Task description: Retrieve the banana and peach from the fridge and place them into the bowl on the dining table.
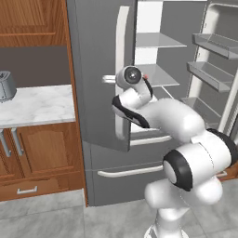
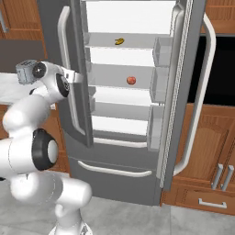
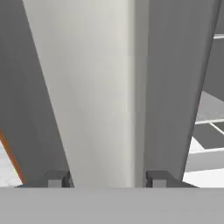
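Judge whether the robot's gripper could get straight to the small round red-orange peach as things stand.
Probably not: the gripper straddles the fridge's white handle, and the left door stands between it and the peach.

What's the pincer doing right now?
Pincer: closed around the fridge's left door handle, a tip on each side.

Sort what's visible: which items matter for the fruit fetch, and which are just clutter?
Job:
- banana, upper fridge shelf
- peach, shelf below
- fridge, doors open
- left door handle, between the gripper fingertips

Clutter:
- toaster on the counter
- wooden cabinets
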